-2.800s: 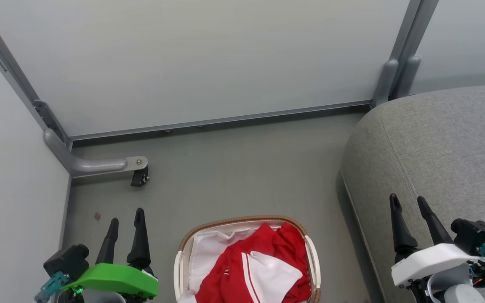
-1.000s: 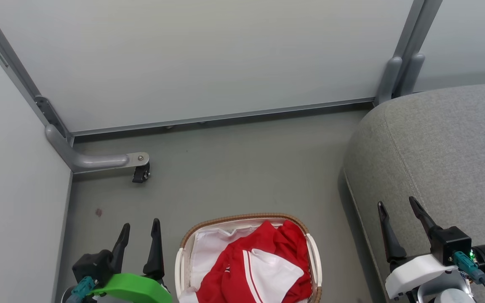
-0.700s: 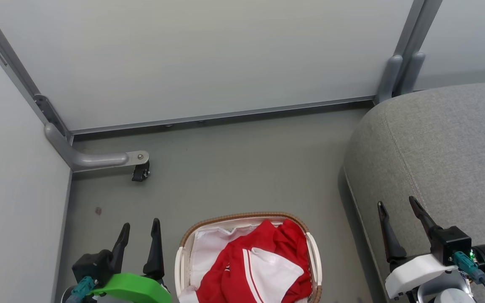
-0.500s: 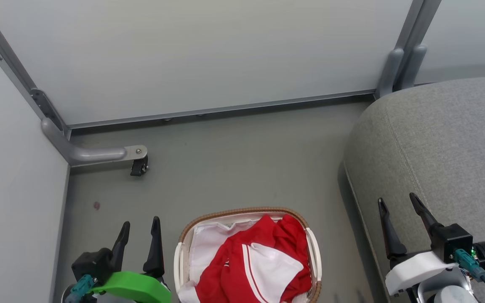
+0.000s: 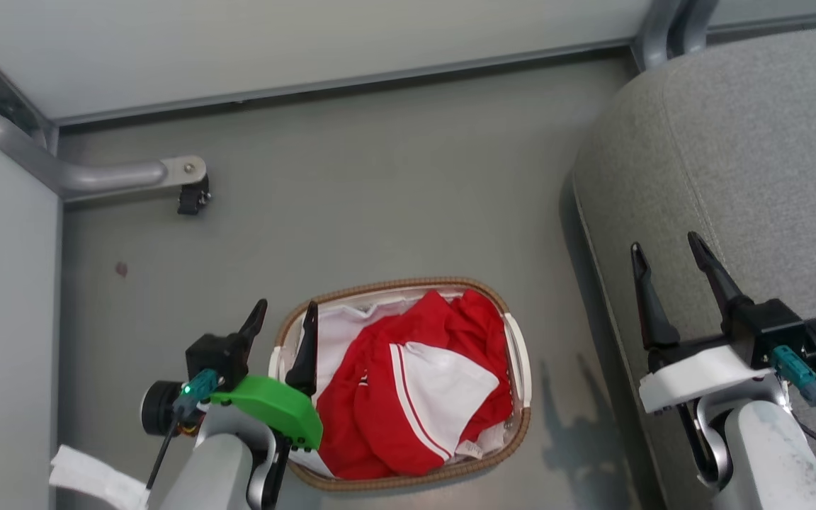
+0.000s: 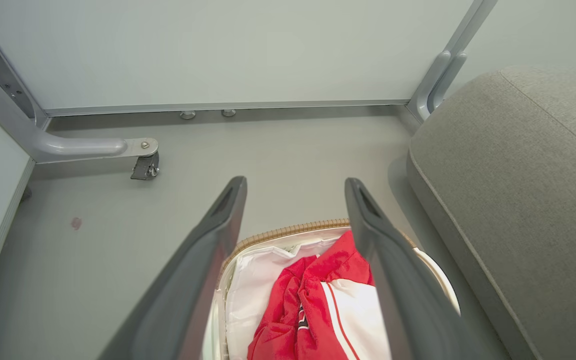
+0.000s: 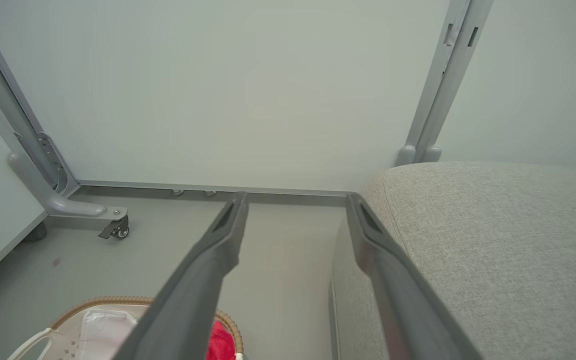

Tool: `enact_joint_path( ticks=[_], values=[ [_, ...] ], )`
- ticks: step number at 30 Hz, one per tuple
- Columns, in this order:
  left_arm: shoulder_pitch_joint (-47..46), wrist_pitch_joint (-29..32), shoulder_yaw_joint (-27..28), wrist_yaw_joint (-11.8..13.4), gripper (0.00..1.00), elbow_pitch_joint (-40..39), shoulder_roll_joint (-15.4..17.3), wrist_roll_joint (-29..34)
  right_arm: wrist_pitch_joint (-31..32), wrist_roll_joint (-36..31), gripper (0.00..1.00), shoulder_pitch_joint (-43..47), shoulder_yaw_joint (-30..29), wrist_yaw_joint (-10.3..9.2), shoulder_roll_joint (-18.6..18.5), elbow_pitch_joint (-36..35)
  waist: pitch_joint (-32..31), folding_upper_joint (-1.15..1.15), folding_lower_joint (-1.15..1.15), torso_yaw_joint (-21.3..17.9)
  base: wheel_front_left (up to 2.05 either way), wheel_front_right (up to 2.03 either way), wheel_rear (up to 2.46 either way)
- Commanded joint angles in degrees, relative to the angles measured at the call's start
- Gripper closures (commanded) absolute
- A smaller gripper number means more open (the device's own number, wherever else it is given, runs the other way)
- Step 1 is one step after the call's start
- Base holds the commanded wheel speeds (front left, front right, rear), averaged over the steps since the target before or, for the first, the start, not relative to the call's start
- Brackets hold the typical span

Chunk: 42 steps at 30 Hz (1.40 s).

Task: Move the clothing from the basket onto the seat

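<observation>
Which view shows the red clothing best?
The head view: nearly all the clothing lies visible in the basket. The left wrist view shows its far part, cut by the frame's edge; the right wrist view, a small red scrap.

The basket (image 5: 387,284) sits on the floor (image 5: 380,177) in the near middle, with the clothing (image 5: 415,382) heaped in it, mostly toward its right. The seat (image 5: 734,177) stands to the right, a strip of floor between them. The left gripper (image 5: 286,304) hangs at the basket's left rim, the right gripper (image 5: 665,241) over the seat's left edge. A wheeled foot (image 5: 193,200) stands far left, before the far wall panel (image 5: 309,42)
</observation>
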Motion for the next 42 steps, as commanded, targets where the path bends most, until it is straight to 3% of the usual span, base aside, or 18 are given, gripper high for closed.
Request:
enact_joint_path(
  ticks=[1,17,29,36,38,39,42],
  values=[
    [-2.97,0.04,-0.7,-0.28,0.0,1.75,0.37,0.85,-0.28,0.37,0.0,-1.83,0.03,0.0,-0.24,-0.51,9.73,0.0,0.0,-3.21,0.0,0.0,0.0],
    [-23.03,3.01,-8.12,-0.77,0.0,27.01,0.41,1.08,-0.28,3.96,0.0,-11.87,0.92,0.0,-0.18,-2.53,27.96,0.0,0.0,-9.28,0.0,0.0,0.0],
    [-27.68,5.68,-12.16,-0.91,0.0,33.8,0.4,-1.88,-0.28,6.11,0.0,-13.87,2.7,0.0,-0.2,-2.42,32.09,0.0,0.0,-10.85,0.0,0.0,0.0],
    [-27.22,5.81,-15.33,-0.93,0.02,33.6,0.38,-4.39,-0.28,6.68,0.0,-13.87,3.43,0.0,-0.2,-2.29,32.35,0.0,0.0,-11.33,0.0,0.0,0.0],
    [-27.01,5.69,-16.51,-0.93,0.57,32.95,0.38,-5.14,-0.28,6.72,0.0,-13.77,3.52,0.0,-0.19,-2.18,32.21,0.0,0.0,-11.33,0.0,0.0,0.0],
    [-26.78,5.31,-17.77,-0.93,1.0,32.21,0.36,-6.02,-0.28,6.77,0.0,-13.67,3.57,0.0,-0.2,-2.04,32.0,0.0,0.0,-11.28,0.0,0.0,0.0],
    [-26.51,4.44,-19.49,-0.93,1.0,31.68,0.39,-6.79,-0.28,6.73,0.0,-13.56,3.7,0.0,-0.2,-1.82,31.41,0.0,0.0,-11.07,0.0,0.0,0.0]
  ],
)
